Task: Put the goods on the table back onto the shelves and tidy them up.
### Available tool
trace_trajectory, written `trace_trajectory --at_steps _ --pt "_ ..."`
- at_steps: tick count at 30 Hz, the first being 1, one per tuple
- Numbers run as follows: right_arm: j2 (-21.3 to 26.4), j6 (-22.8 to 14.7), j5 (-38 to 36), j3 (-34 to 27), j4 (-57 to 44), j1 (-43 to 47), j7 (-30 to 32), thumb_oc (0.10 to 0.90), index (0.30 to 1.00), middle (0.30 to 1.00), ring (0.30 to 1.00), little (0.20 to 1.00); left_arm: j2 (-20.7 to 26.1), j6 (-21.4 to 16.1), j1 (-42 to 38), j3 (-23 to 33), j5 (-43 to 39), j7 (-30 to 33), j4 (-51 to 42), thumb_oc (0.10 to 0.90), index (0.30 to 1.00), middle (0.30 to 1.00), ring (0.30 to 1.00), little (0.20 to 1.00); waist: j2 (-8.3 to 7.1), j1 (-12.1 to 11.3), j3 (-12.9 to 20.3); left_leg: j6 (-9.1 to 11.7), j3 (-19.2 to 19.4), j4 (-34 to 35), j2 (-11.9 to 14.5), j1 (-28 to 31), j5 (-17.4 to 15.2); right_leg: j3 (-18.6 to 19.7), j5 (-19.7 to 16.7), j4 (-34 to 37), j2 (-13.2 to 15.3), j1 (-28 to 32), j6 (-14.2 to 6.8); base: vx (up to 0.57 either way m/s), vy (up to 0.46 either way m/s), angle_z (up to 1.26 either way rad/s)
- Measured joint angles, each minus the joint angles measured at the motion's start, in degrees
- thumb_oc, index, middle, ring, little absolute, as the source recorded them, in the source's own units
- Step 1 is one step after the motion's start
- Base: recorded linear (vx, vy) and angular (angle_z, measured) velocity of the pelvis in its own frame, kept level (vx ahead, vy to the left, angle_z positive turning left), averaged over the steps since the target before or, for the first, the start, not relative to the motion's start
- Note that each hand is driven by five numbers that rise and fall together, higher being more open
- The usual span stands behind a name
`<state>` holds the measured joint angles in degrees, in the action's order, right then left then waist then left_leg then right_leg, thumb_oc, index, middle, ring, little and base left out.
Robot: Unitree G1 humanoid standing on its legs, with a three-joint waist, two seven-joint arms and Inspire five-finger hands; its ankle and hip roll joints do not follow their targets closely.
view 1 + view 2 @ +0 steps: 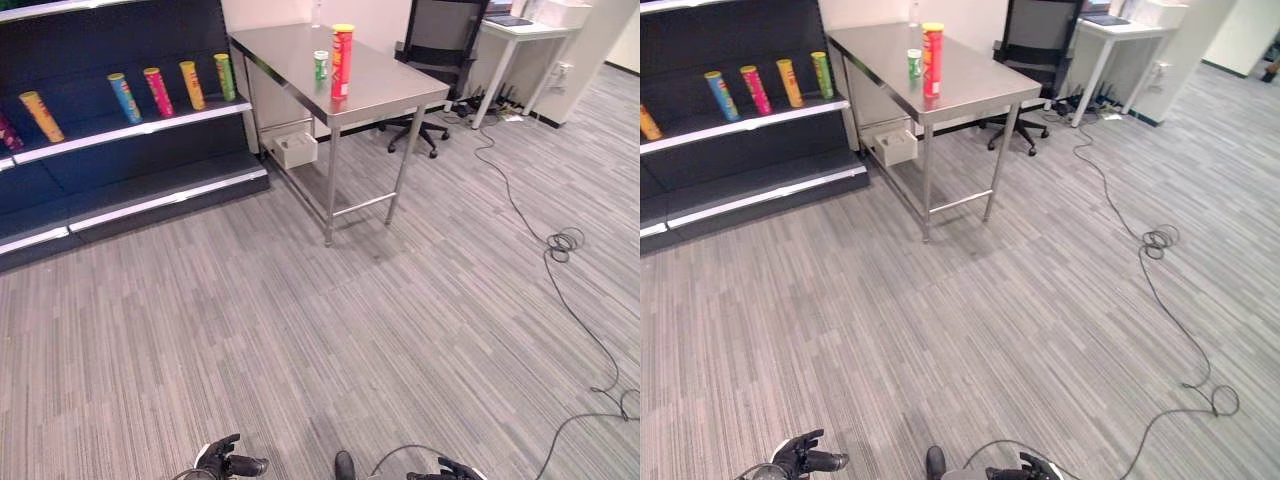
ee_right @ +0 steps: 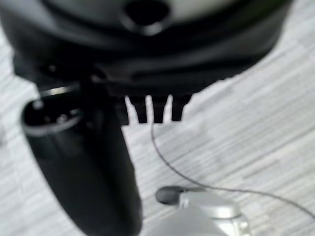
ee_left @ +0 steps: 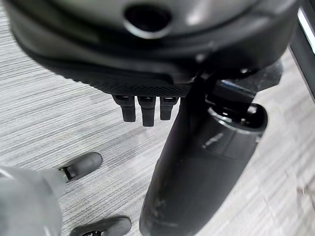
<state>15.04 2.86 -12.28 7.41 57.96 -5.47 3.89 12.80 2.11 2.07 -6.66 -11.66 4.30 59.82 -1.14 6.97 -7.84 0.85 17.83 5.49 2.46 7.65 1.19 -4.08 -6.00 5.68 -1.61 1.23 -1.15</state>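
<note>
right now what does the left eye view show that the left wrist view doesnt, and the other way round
The left eye view alone shows the steel table carrying a tall red can and a short green can, plus the dark shelf with its row of cans. The left wrist view alone shows the left hand from close up, fingers hanging straight and holding nothing. Both share the grey striped carpet and that hand.

Left hand [image 3: 147,73]: dark, glossy casing; textured black palm strip; short black segmented fingers [image 3: 147,114] in a row; thick glossy black thumb [image 3: 197,172].
Right hand [image 2: 147,59]: same dark casing, black fingers [image 2: 158,112], bulky black thumb [image 2: 83,167].
</note>
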Motion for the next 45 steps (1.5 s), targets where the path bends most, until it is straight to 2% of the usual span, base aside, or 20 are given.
trace_trajectory --at_steps 7,10,15,22,26,27,29,30,31,32,33,34,35,36,37,39,40,42,44,45 --pt "0.7 0.1 1.0 1.4 -0.4 2.4 -0.1 0.800 0.900 0.900 0.900 0.900 0.0 0.0 2.3 0.1 -0.7 0.1 0.3 0.800 0.900 0.900 0.900 0.900 0.47 -3.2 -0.2 0.6 -4.8 0.0 0.4 -1.2 0.3 -4.2 1.3 0.0 -0.1 1.1 1.3 0.04 -0.077 0.34" --pt "1.3 0.1 1.2 2.3 -0.4 3.4 -0.1 0.800 0.900 0.900 0.900 0.900 0.0 0.0 2.2 0.1 -1.8 0.2 0.1 0.800 0.900 0.900 0.900 0.900 0.55 -3.5 -0.3 1.0 -7.4 -0.2 0.6 -2.3 0.8 -6.7 1.8 -0.4 -0.1 0.9 1.5 0.04 -0.099 0.45" --pt "2.6 0.0 2.1 2.1 -0.4 4.5 -0.1 0.800 0.900 0.900 0.900 0.900 -0.1 0.0 0.8 0.1 -2.9 0.2 -0.3 0.800 0.900 0.900 0.900 0.900 1.88 -4.5 -1.3 1.5 -11.3 -0.1 0.8 -3.4 1.2 -10.3 3.1 -0.4 -0.2 1.4 2.0 0.07 -0.106 0.40" --pt "3.0 0.0 2.2 2.1 -0.4 4.2 -0.1 0.800 0.900 0.900 0.900 0.900 -0.3 -0.1 0.9 0.1 -4.3 0.3 -2.1 0.800 0.900 0.900 0.900 0.900 2.75 -4.6 -1.9 1.9 -12.3 -0.4 1.1 -3.9 1.4 -11.5 3.8 -0.3 -0.5 1.4 1.8 0.05 -0.060 0.10" --pt "3.0 0.0 2.2 2.1 -0.4 4.9 -0.1 0.800 0.900 0.900 0.900 0.900 -0.1 -0.7 -0.6 0.4 -6.4 0.4 -2.2 0.800 0.900 0.900 0.900 0.900 2.09 -4.7 -4.0 2.5 -12.4 -1.8 1.3 -4.5 1.8 -11.4 4.2 -0.3 -0.6 1.2 1.9 0.02 -0.103 0.02" --pt "2.9 0.0 2.2 2.2 -0.4 5.0 -0.1 0.800 0.900 0.900 0.900 0.900 -0.1 -0.8 -0.7 0.5 -6.5 0.4 -2.1 0.800 0.900 0.900 0.900 0.900 1.84 -4.7 -4.2 2.7 -12.4 -3.3 1.3 -5.4 1.8 -11.3 4.4 -0.3 -0.6 1.1 2.1 0.00 -0.090 0.14" --pt "2.5 0.0 2.2 2.2 -0.4 5.7 -0.1 0.800 0.900 0.900 0.900 0.900 0.3 -1.0 -2.2 1.4 -6.9 0.4 -1.9 0.800 0.900 0.900 0.900 0.900 -0.45 -4.7 -5.8 3.9 -12.5 -11.3 0.3 -10.3 2.3 -10.6 4.9 0.0 0.5 0.7 2.9 0.11 -0.149 0.16" --pt "2.6 0.0 2.2 2.0 -0.8 6.0 0.0 0.800 0.900 0.900 0.900 0.900 0.0 -1.0 -2.2 2.6 -7.3 0.4 -1.8 0.800 0.900 0.900 0.900 0.900 -2.00 -5.5 -7.4 5.7 -12.8 -18.7 0.1 -13.5 2.5 -9.6 4.8 -0.4 1.1 1.0 5.3 0.22 -0.136 0.07" --pt "2.6 -0.4 2.1 1.6 -0.9 6.2 0.0 0.800 0.900 0.900 0.900 0.900 -0.4 -1.1 -2.5 3.1 -8.2 0.6 -1.2 0.800 0.900 0.900 0.900 0.900 -1.89 -5.8 -7.9 6.6 -13.5 -27.4 0.8 -18.3 1.9 -9.5 5.7 -1.5 0.6 0.4 6.3 0.15 -0.033 0.00" --pt "2.1 -0.5 2.1 0.5 -0.5 7.1 0.2 0.800 0.900 0.900 0.900 0.900 -0.5 -1.9 -2.9 5.4 -11.3 0.4 -3.0 0.800 0.900 0.900 0.900 0.900 -2.17 -6.6 -9.6 7.9 -13.6 -40.9 2.4 -27.6 1.6 -9.0 6.0 -3.0 -0.1 -0.2 7.0 0.28 0.042 0.04" --pt "1.7 -0.4 2.1 0.7 -0.1 7.0 0.2 0.800 0.900 0.900 0.900 0.900 -0.1 -2.8 -3.1 6.0 -12.1 0.4 -4.4 0.800 0.900 0.900 0.900 0.900 -3.10 -7.4 -10.0 6.6 -12.8 -36.1 2.7 -29.0 0.7 -8.3 6.6 -2.5 -0.1 -0.5 7.0 0.30 0.049 -0.33" --pt "2.0 -0.6 2.0 1.0 -0.3 7.5 0.2 0.800 0.900 0.900 0.900 0.900 0.1 -3.1 -3.0 5.7 -12.1 0.5 -4.3 0.800 0.900 0.900 0.900 0.900 -3.24 -8.3 -9.9 6.7 -11.5 -25.7 2.6 -28.9 1.1 -7.4 7.5 -1.2 0.0 0.4 5.8 0.43 0.073 -0.43" --pt "2.7 -0.5 2.0 1.0 -0.3 8.4 0.3 0.800 0.900 0.900 0.900 0.900 -0.6 -2.9 -3.0 5.2 -11.9 1.0 -3.0 0.800 0.900 0.900 0.900 0.900 -1.05 -7.7 -9.2 7.7 -11.6 -16.3 4.3 -28.2 2.7 -7.2 9.1 -1.1 -2.2 1.2 4.3 0.38 0.071 -0.69" --pt "3.0 -0.5 2.0 1.0 -0.3 8.7 0.3 0.800 0.900 0.900 0.900 0.900 -1.0 -3.1 -2.7 5.2 -11.9 1.3 -2.2 0.800 0.900 0.900 0.900 0.900 -0.62 -7.8 -9.3 8.4 -12.2 -5.2 4.7 -25.6 4.1 -7.3 7.3 -1.8 -2.9 1.1 5.7 0.56 0.141 -0.34" --pt "3.0 -0.5 2.0 1.2 -0.2 8.4 0.5 0.800 0.900 0.900 0.900 0.900 -1.4 -2.0 -3.1 4.9 -12.0 1.3 -0.9 0.800 0.900 0.900 0.900 0.900 1.15 -6.6 -9.1 9.8 -12.0 0.3 5.6 -25.7 5.4 -7.2 7.8 -0.4 -4.8 3.3 5.6 0.58 0.175 -0.43" --pt "2.9 -0.4 2.0 2.0 0.5 8.2 0.4 0.800 0.900 0.900 0.900 0.900 -1.2 -2.6 -3.1 5.4 -12.0 1.3 -0.9 0.800 0.900 0.900 0.900 0.900 1.63 -7.9 -8.7 9.9 -11.6 0.3 5.7 -27.5 5.5 -5.3 9.5 -1.0 -6.0 4.3 5.6 0.46 0.183 -0.57" --pt "2.9 -0.3 2.0 2.0 0.7 7.3 0.3 0.800 0.900 0.900 0.900 0.900 -1.1 -3.0 -2.8 6.1 -12.0 1.3 -1.5 0.800 0.900 0.900 0.900 0.900 0.97 -9.5 -8.3 8.9 -10.5 -0.4 4.8 -26.2 5.6 -1.7 9.3 -2.4 -6.3 4.6 6.2 0.47 0.243 -0.86" --pt "2.9 -0.9 2.1 1.5 0.3 6.1 0.3 0.800 0.900 0.900 0.900 0.900 -1.1 -2.9 -1.2 7.2 -11.8 1.2 -1.3 0.800 0.900 0.900 0.900 0.900 0.58 -9.1 -7.2 5.5 -10.9 -1.9 3.5 -24.9 5.8 1.5 9.6 -0.7 -6.1 8.0 6.0 0.52 0.271 -0.85" --pt "2.9 -0.9 2.2 1.1 0.4 5.8 0.4 0.800 0.900 0.900 0.900 0.900 -1.0 -2.7 0.3 7.5 -11.4 1.2 0.9 0.800 0.900 0.900 0.900 0.900 0.46 -9.6 -4.2 4.5 -11.0 -2.3 2.1 -24.0 6.2 4.2 11.3 -0.4 -5.8 8.4 5.6 0.28 0.143 -0.93" --pt "2.9 -0.9 2.2 1.1 0.6 5.5 0.4 0.800 0.900 0.900 0.900 0.900 -1.0 -2.0 0.4 7.6 -11.3 1.3 2.4 0.800 0.900 0.900 0.900 0.900 0.15 -9.2 -3.8 2.8 -11.1 -1.5 0.3 -22.8 7.0 5.1 12.0 -0.6 -5.1 9.6 4.7 0.23 0.120 -0.78"
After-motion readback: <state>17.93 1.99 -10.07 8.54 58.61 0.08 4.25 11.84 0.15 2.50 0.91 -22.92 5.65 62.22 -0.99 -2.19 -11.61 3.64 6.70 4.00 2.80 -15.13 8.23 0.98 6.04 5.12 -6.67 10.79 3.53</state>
